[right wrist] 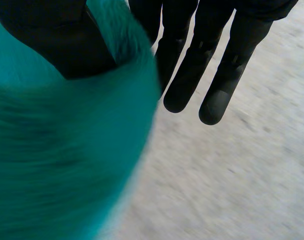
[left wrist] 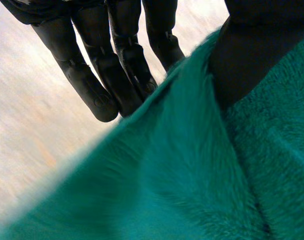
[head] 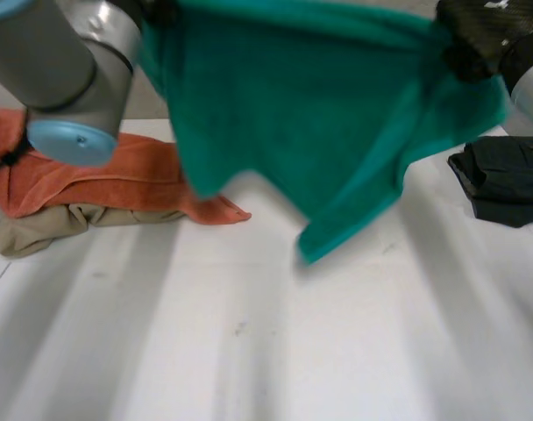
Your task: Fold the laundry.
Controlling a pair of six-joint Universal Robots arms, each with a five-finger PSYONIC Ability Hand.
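A teal towel [head: 319, 114] hangs spread in the air above the white table [head: 249, 342], its lowest point just over the tabletop. My left hand [head: 157, 10] holds its upper left corner and my right hand [head: 477, 35] its upper right corner. In the left wrist view the towel [left wrist: 192, 175] runs between the straight fingers [left wrist: 117, 65] and the thumb, which pinches it. In the right wrist view the thumb presses the towel [right wrist: 57, 150] against the straight fingers [right wrist: 217, 65] in the same way.
An orange towel [head: 100, 175] lies over a beige cloth [head: 39, 230] at the table's left. A dark folded garment [head: 503, 180] sits at the right edge. My left arm's grey joint [head: 65, 70] hangs over the left pile.
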